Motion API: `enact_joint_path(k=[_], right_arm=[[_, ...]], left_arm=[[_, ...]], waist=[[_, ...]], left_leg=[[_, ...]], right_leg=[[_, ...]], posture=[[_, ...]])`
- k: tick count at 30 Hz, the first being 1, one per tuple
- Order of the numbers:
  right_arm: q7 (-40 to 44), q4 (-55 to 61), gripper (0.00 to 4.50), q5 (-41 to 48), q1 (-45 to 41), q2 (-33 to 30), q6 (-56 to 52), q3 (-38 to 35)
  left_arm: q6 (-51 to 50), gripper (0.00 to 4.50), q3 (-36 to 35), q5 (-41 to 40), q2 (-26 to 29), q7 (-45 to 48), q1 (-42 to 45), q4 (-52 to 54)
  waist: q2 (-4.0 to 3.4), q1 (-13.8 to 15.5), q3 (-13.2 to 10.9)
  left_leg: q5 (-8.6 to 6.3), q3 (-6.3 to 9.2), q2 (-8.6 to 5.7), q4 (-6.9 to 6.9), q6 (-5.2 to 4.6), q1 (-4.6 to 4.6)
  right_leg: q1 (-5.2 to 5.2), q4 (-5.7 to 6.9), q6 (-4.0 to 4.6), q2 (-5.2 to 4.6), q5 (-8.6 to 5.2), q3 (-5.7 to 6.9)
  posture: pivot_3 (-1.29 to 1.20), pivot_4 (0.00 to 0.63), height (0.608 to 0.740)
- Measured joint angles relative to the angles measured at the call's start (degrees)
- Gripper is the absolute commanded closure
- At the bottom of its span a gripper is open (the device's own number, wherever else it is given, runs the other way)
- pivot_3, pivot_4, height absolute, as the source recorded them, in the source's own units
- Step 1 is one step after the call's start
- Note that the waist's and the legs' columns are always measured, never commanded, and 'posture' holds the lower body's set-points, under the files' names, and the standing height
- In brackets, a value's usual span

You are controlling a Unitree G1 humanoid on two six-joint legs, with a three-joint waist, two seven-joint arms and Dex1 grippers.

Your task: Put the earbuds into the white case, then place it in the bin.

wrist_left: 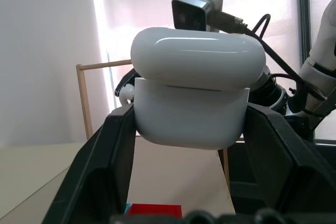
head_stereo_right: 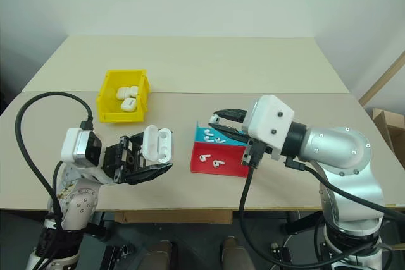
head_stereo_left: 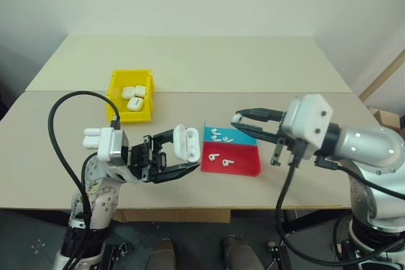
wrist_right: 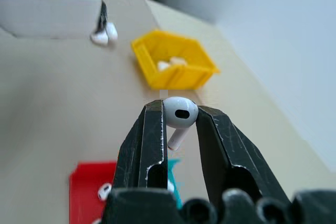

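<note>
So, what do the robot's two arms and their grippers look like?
Both arms are silver-grey metal with rounded joints. Each wrist carries a white box-shaped camera block, and thick black cables loop from it. The left gripper and the right gripper each have two long black plastic fingers, tapering toward the tips. No markings are readable.

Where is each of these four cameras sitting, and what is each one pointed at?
Left eye and right eye views: head, looking down over both arms at the beige table, small yellow plastic bin and flat red-and-blue tray.
Left wrist view: along the left gripper, gripping a glossy white case.
Right wrist view: along the right gripper, pinching a tiny white earbud.
Both wrist views share the tray.
</note>
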State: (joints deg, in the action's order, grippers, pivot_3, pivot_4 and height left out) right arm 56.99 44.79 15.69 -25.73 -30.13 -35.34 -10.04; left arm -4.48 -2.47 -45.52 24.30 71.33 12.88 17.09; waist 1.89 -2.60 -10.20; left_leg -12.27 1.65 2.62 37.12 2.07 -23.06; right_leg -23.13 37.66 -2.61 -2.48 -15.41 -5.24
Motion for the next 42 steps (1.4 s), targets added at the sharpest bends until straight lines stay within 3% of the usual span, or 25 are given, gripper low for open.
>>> enact_joint_path(k=[13,24,42], right_arm=[[-2.02,-8.06,3.84,19.10,-1.90,6.69,15.11,-1.69],[2.94,-13.55,3.84,20.55,-4.28,6.42,22.45,5.95],[3.80,-17.15,3.84,17.99,-4.43,6.61,27.45,13.94]], left_arm=[[-6.77,1.72,0.32,-1.82,0.89,-3.25,1.50,4.55],[-7.45,1.72,0.33,-1.82,1.21,-3.10,0.99,4.71],[-7.88,1.72,-0.33,-2.35,1.89,-0.95,0.81,5.48]], waist=[[-0.01,0.05,0.00],[-0.01,0.10,0.00],[-0.01,0.09,0.00]], left_leg=[[0.00,-0.01,0.00,-0.06,0.00,0.07],[0.00,-0.02,0.00,-0.07,0.00,0.09],[0.00,-0.03,0.01,-0.06,0.00,0.12]], right_leg=[[0.04,-0.01,0.00,0.00,0.00,-0.02],[0.04,-0.03,0.00,0.01,-0.01,-0.03],[0.04,0.00,0.00,0.01,0.00,-0.04]], posture=[[0.00,0.150,0.740],[0.00,0.150,0.740],[0.00,0.150,0.740]])
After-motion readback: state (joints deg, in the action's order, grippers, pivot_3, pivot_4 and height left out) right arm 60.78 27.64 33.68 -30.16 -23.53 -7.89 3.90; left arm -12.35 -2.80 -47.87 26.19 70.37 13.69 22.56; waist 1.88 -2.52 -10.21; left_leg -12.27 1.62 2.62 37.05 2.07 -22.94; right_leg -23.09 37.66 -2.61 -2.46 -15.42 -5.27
